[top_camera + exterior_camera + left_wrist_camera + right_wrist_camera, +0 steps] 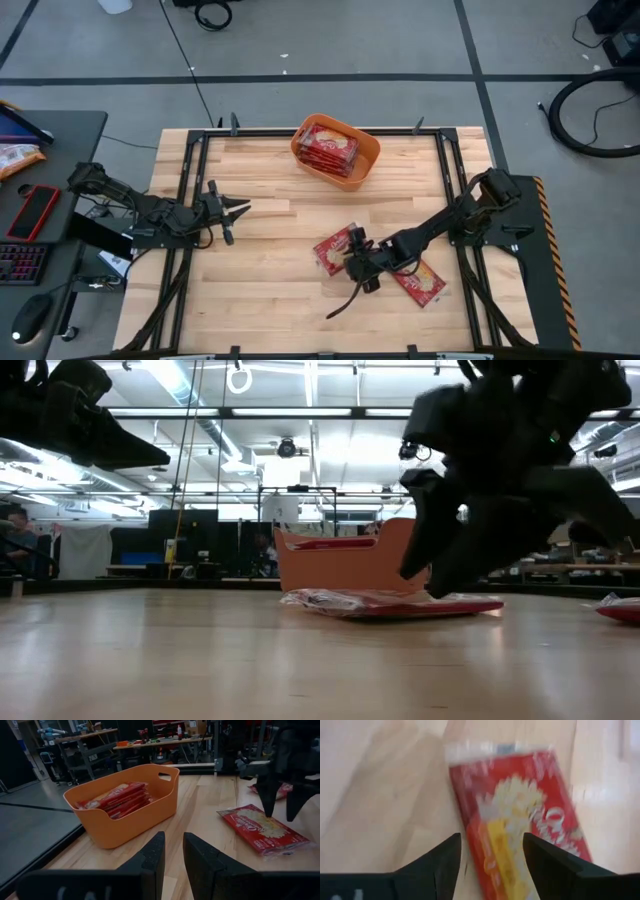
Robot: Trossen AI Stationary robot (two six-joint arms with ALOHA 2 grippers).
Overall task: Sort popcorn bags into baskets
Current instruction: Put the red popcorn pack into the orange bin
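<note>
A bright orange plastic tub (366, 158), rectangular w/ rounded corners, sits at top centre of the pale wooden desk (270, 290) in the high view, holding a stack of flat red popcorn packets (328, 147); the left wrist view shows them leaning inside (119, 797). Two more red packets w/ cream popcorn art lie flat on the desk, lower right of centre in the high view: one (333, 250) just below centre, another (423, 284) farther right, near the frame's lower right.

The right arm reaches in from the right edge, its end effector (358, 262) low over the nearer packet, fingers spread open & pointing down. In the right wrist view the two dark fingers (445, 860) stand apart w/ the packet (517, 825) directly ahead between them, not gripped. The low view shows the same end effector (440, 555) at right of centre, tips just above the packet (390, 603), w/ the tub (345, 565) behind.

The left end effector (237, 210) waits at mid-left in the high view, well apart from the packets, its fingers (150, 857) parted by a narrow gap & holding nothing.
</note>
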